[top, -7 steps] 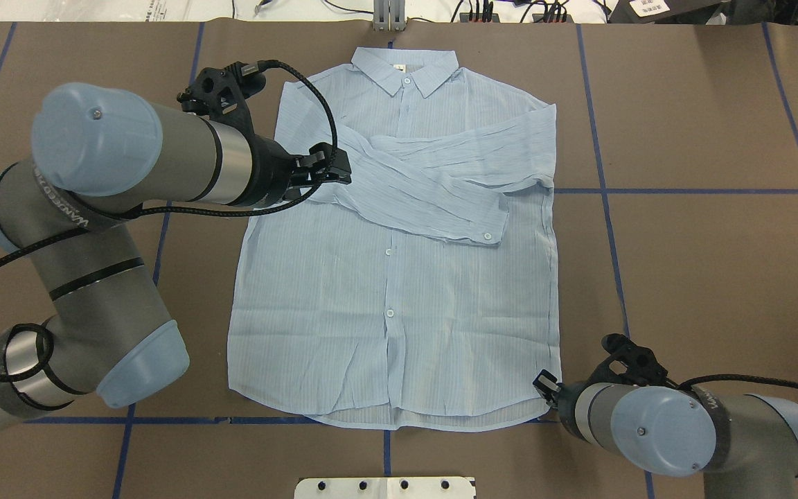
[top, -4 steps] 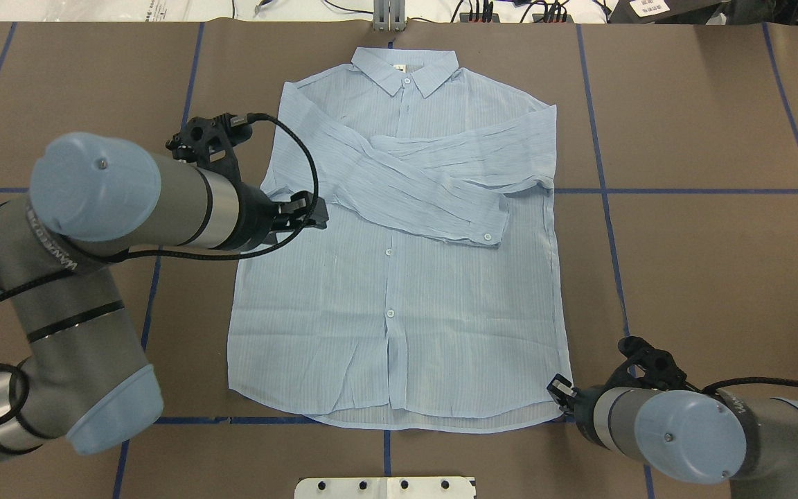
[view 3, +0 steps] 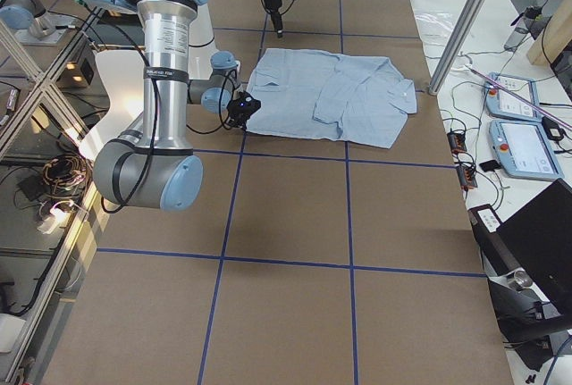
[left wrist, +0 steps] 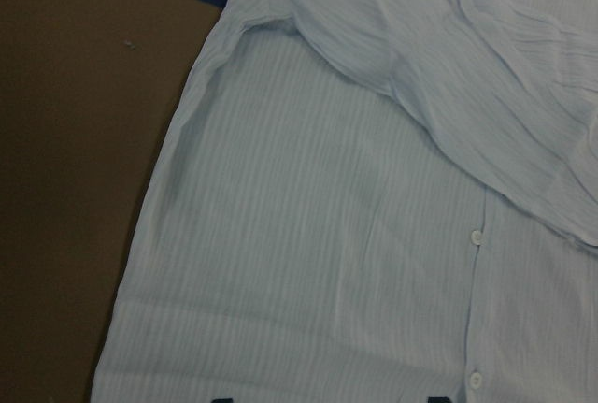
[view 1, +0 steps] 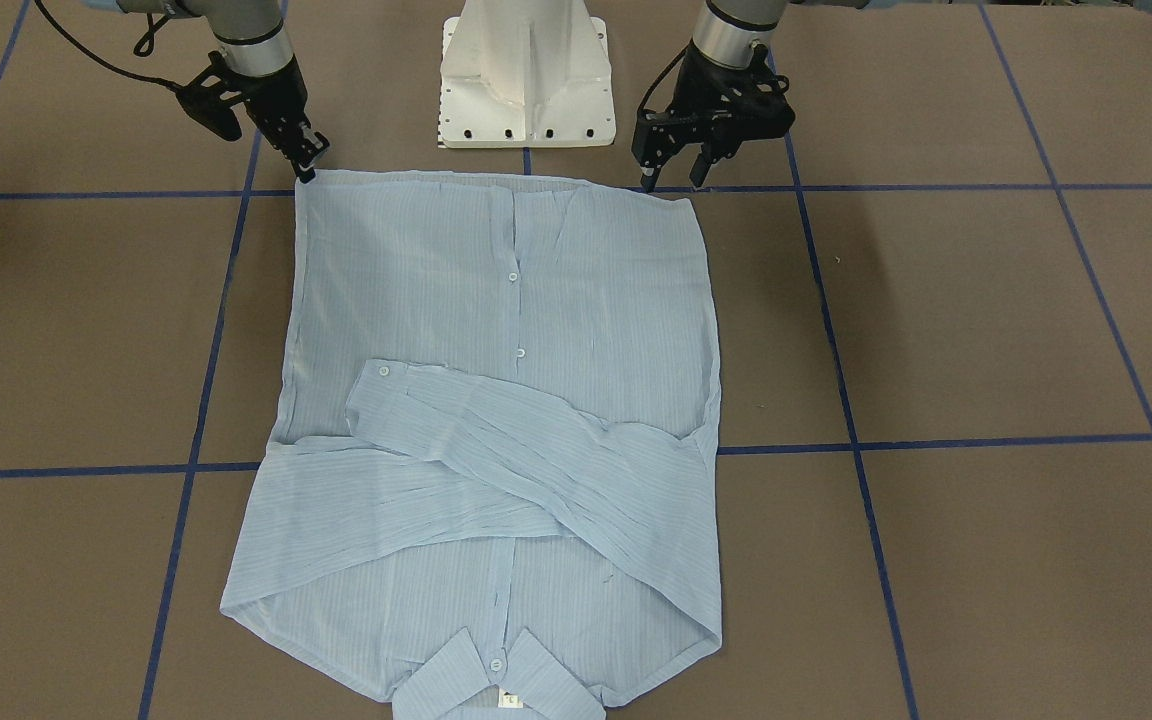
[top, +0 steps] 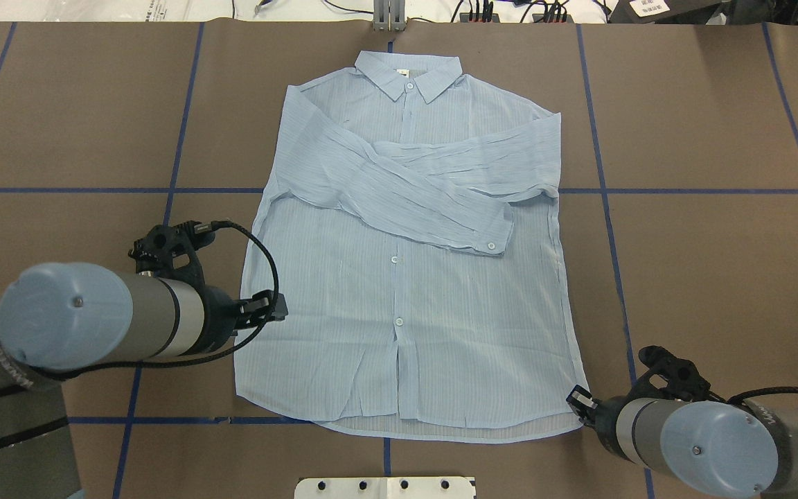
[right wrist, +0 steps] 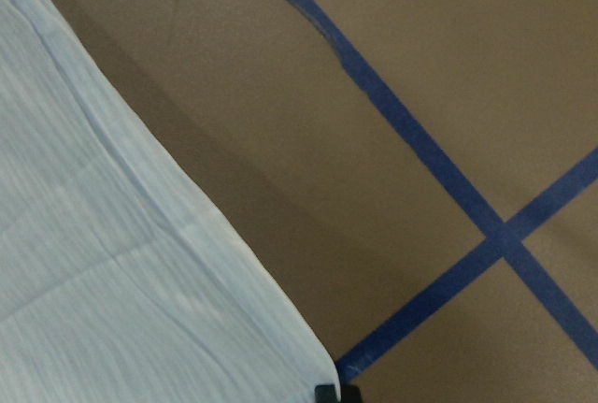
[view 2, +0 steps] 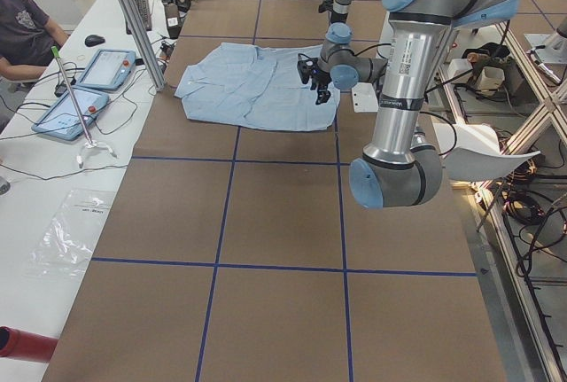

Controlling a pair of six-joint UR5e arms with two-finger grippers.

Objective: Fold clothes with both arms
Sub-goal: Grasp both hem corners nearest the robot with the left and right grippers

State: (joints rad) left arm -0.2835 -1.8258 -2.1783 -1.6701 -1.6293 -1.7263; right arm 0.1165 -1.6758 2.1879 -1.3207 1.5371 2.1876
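Nearest the robot stands the white pedestal base (view 1: 526, 75). Just beyond it lies the hem of the pale blue striped shirt (top: 399, 326), which is spread front-up on the brown table (top: 717, 242), with the hem toward the robot and the collar away. The right gripper (view 1: 308, 165) sits low at the hem corner on the robot's right, its fingers pinched together on the fabric edge. The left gripper (view 1: 672, 178) hangs above the shirt's other side edge, a little up from the hem, fingers spread wide and holding nothing. Farther out, both sleeves (top: 406, 194) are folded across the chest, one cuff (top: 492, 239) lying on top. The collar (top: 409, 73) lies farthest, near the table's far edge.
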